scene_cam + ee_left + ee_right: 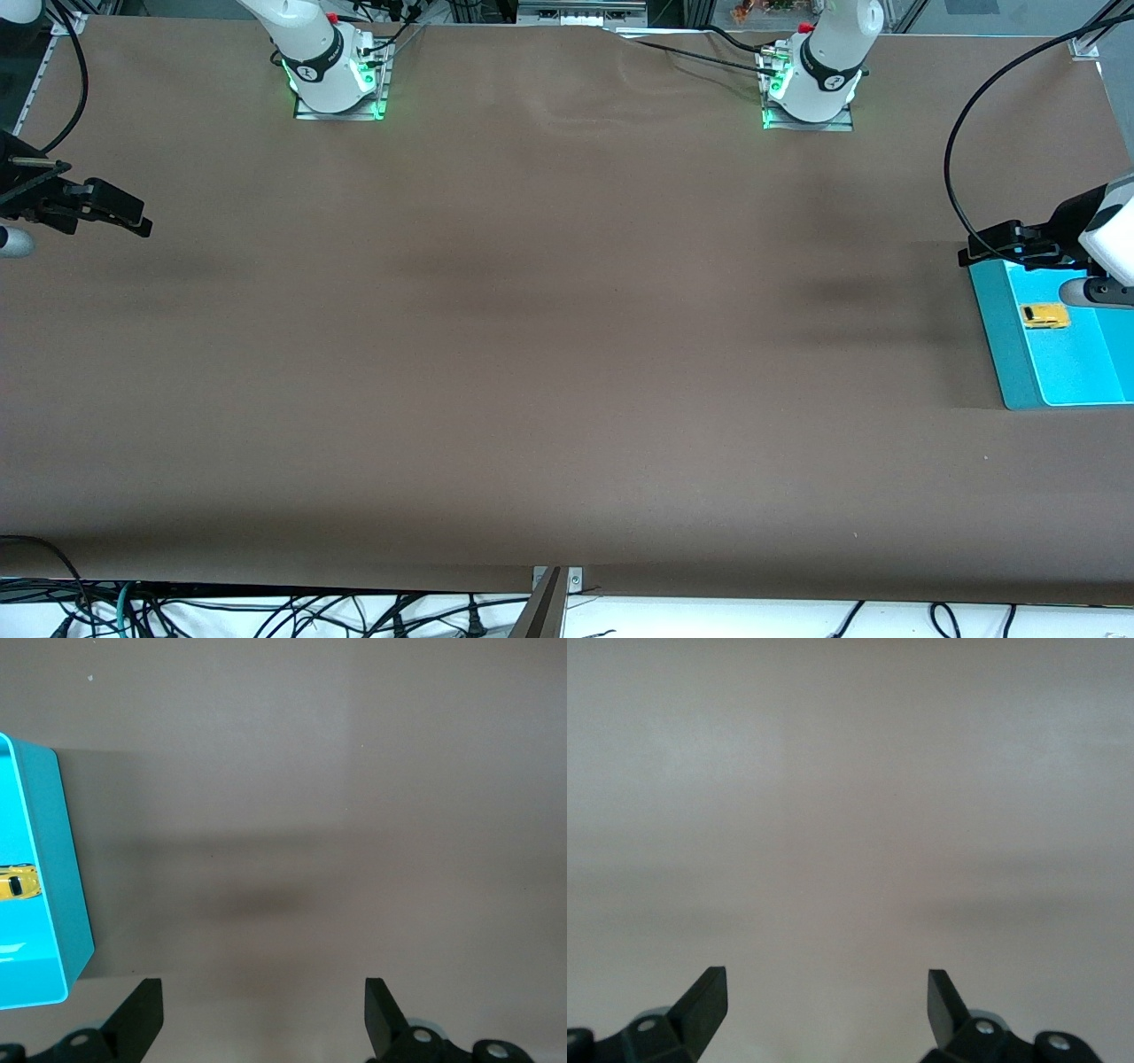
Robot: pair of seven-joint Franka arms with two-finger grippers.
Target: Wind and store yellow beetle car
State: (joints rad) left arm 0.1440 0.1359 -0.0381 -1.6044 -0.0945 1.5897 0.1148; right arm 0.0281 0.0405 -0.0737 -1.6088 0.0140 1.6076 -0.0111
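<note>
The yellow beetle car [1044, 316] lies inside a shallow turquoise tray [1010, 354] at the left arm's end of the table. In the left wrist view a sliver of the car [18, 883] shows inside the tray [62, 868]. My left gripper [983, 246] is open and empty, up over the tray's edge that lies farthest from the front camera; its fingers [142, 1010] frame bare table. My right gripper [133, 220] is open and empty at the right arm's end of the table, over bare brown surface; its fingers [709, 997] hold nothing.
The brown table mat [549, 354] is bare between the two arms. A black cable [966, 124] loops over the table near the left arm. Cables hang below the table's front edge [266, 611].
</note>
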